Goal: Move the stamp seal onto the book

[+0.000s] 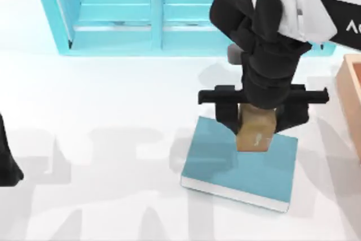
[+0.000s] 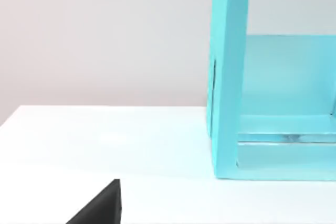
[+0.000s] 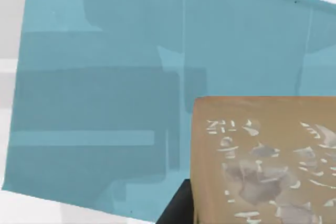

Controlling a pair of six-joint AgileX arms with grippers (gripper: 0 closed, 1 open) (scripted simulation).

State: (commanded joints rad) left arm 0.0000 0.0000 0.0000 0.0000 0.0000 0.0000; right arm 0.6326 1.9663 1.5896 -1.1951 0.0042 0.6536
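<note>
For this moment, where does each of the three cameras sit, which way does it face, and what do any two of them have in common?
Top view: above the table, looking down on the book, with the right gripper holding the stamp seal over it; the left arm is parked at the left edge.
Left wrist view: low over the table, facing the shelf unit; a dark gripper part shows.
Right wrist view: close above the book cover, looking along the seal's marked face; a dark finger shows.
Shared: top and right wrist views both show seal and book; top and left wrist views both show the shelf unit.

One stamp seal (image 1: 255, 130), one book (image 1: 242, 167), one cyan shelf unit (image 1: 141, 12), one wooden box (image 1: 351, 91).
</note>
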